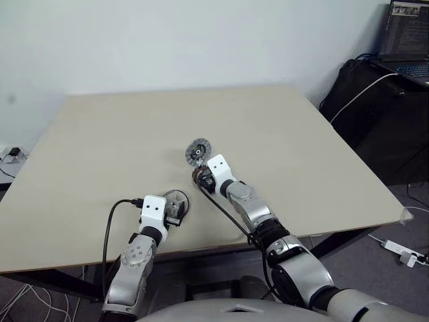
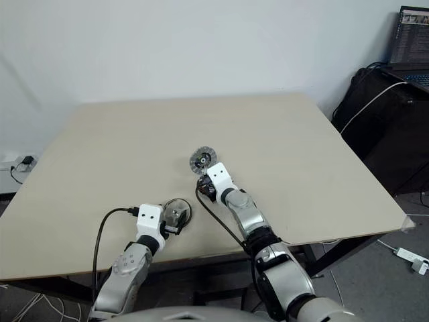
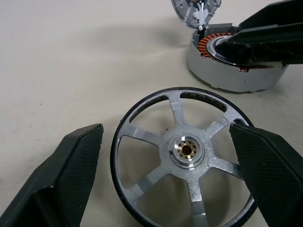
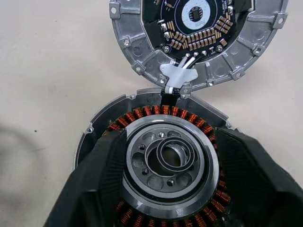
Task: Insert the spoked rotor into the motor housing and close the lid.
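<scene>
Right end effector (image 2: 202,180) at motor housing (image 2: 202,159); left end effector (image 2: 175,221) at spoked rotor (image 2: 178,207).

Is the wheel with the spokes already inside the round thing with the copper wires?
No, the spoked rotor lies flat on the table between the left gripper's open fingers, apart from the motor housing.

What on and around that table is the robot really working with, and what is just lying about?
Part of the job:
- spoked rotor, flat on the table between the left gripper fingers
- motor housing with copper windings, at the right gripper
- lid, swung open and joined to the housing

Just lying about:
- laptop
- black bag
- power strip on the floor
</scene>
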Controlling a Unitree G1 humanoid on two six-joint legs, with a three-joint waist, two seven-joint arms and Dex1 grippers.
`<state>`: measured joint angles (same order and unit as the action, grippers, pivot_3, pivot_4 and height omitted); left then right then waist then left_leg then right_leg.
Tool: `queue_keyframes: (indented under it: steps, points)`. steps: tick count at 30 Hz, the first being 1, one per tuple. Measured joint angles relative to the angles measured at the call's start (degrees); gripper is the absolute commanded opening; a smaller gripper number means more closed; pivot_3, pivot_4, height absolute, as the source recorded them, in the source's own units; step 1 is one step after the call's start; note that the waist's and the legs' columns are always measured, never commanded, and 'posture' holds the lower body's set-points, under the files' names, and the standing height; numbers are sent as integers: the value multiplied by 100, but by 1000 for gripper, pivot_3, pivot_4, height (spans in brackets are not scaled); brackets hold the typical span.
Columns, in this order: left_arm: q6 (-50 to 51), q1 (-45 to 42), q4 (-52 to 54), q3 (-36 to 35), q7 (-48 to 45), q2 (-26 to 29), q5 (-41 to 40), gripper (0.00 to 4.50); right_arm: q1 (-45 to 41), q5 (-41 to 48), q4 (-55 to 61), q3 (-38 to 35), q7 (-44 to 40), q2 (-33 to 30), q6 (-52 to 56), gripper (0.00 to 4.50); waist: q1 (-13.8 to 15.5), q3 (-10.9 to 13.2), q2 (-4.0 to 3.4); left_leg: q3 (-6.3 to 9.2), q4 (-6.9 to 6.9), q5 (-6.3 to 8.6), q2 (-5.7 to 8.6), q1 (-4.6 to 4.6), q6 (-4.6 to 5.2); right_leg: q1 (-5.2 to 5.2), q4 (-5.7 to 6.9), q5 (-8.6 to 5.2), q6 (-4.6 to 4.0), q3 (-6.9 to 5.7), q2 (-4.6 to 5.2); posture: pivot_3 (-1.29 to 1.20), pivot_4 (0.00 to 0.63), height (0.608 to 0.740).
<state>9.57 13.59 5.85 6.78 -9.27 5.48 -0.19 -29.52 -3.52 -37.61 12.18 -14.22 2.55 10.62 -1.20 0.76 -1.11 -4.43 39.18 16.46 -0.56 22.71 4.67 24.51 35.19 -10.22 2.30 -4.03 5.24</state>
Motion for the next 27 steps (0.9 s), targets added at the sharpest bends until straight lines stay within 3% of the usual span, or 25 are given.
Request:
queue_keyframes:
  steps: [2,11,27]
  points:
    - [0,18,4,0,1,-2,0,4500,34,64,236,-64,-43,-8,17,2955,-4,0,0,0,0,0,0,0,0,-1,0,0,0,1,0,0,0,740]
    - [-1,34,7,13,-26,-35,1,4500,82,-140,890,-107,322,-14,850,46,-2,0,0,-1,0,0,0,-2,-1,2,1,0,0,1,1,0,0,740]
    - [-3,36,7,31,-31,-55,2,4500,-101,-534,647,151,439,-20,1317,15,-7,0,0,-2,0,0,0,-2,0,2,1,0,0,1,0,0,0,740]
